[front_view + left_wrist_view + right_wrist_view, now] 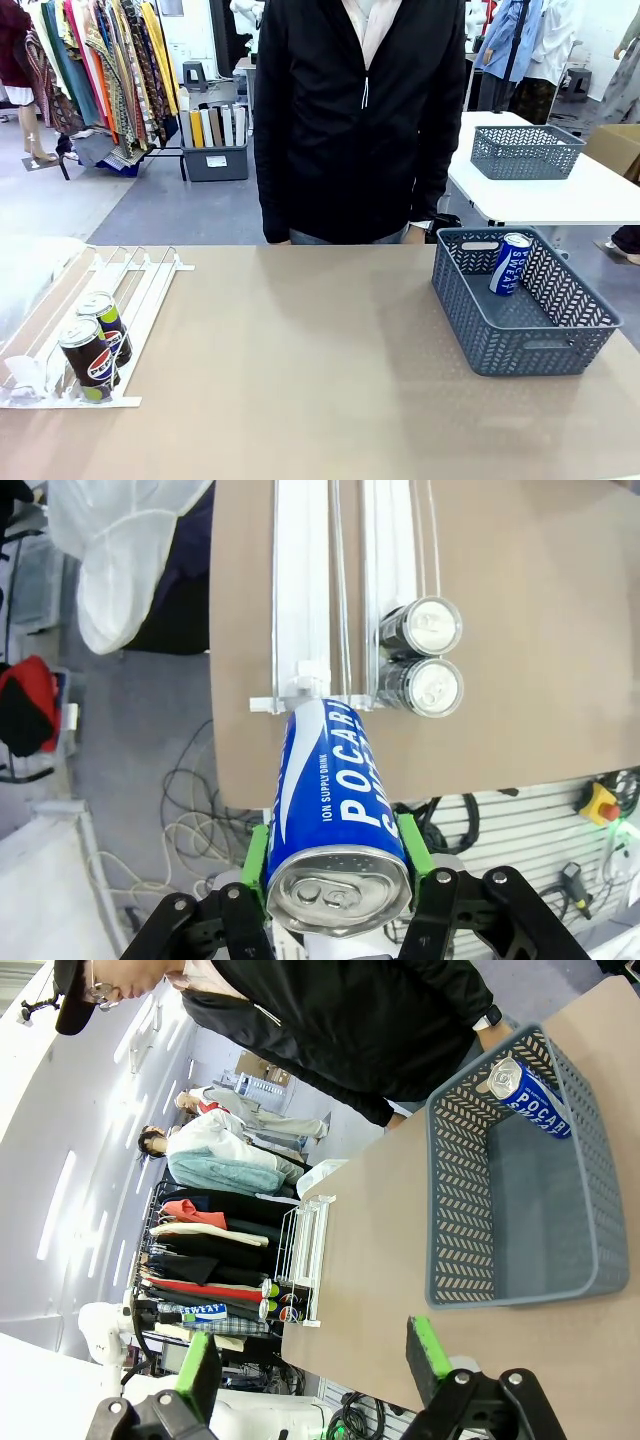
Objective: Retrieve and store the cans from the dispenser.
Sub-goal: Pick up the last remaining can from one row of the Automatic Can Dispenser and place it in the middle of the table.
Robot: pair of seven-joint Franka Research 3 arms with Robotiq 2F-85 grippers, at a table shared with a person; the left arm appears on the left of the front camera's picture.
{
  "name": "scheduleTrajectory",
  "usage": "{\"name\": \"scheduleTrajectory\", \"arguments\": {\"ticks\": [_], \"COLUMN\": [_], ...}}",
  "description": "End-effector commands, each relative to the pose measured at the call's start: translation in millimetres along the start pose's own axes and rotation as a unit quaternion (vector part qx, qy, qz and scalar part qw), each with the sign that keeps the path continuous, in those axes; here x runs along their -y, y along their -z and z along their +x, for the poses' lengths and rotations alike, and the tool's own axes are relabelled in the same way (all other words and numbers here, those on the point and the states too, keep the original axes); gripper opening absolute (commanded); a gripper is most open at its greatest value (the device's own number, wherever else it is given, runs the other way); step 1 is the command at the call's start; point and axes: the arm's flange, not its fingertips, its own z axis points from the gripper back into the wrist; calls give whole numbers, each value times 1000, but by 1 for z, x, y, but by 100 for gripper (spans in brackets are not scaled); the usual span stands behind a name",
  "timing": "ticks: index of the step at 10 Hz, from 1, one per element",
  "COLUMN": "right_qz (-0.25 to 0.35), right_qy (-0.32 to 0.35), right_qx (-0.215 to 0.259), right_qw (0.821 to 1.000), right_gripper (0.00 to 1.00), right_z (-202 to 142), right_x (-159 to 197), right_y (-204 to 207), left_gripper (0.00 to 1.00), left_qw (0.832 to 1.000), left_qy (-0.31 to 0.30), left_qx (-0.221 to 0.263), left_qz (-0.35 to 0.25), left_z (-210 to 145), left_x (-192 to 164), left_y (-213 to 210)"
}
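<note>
At your far left, the dispenser (150, 290) lies on the table (320, 400) with its low end toward the robot's side. Two black cans (90, 358) stand upright in one lane at that low end, one behind the other and touching.

In the left wrist view, your left gripper (337, 858) is clamped on the held blue can (330, 790). A green pad presses on each side of it near the silver top, which faces the camera. The can's far end points at the low end of the dispenser, next to the lane with the two black cans. It hangs well above the rails.

In the middle, a person (360, 120) in a black jacket stands at the far side of the table.

To your right, the grey basket (520, 345) sits on the table near its right edge. A stored blue can (510, 263) leans inside it against the far wall, top up.

In the right wrist view, your right gripper (312, 1365) has its jaws spread wide with nothing between them, and the basket lies ahead of it.
</note>
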Motion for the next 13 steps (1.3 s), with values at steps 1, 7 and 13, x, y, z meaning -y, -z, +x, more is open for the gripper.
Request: {"name": "scheduleTrajectory", "arguments": {"ticks": [1, 7, 13], "right_qz": [10, 10, 10], "right_qy": [-13, -13, -13], "right_qx": [9, 9, 9], "right_qw": [1000, 1000, 1000], "right_gripper": [100, 100, 100], "right_z": [3, 3, 3], "right_x": [-1, -1, -1], "right_y": [1, 1, 1], "left_gripper": [0, 0, 0], "left_qw": [998, 949, 909], "left_qy": [6, 313, 401], "left_qx": [29, -36, -118], "left_qz": [-53, 29, 3], "left_z": [21, 141, 110], "left_x": [36, 410, 462], "left_y": [8, 160, 272]}}
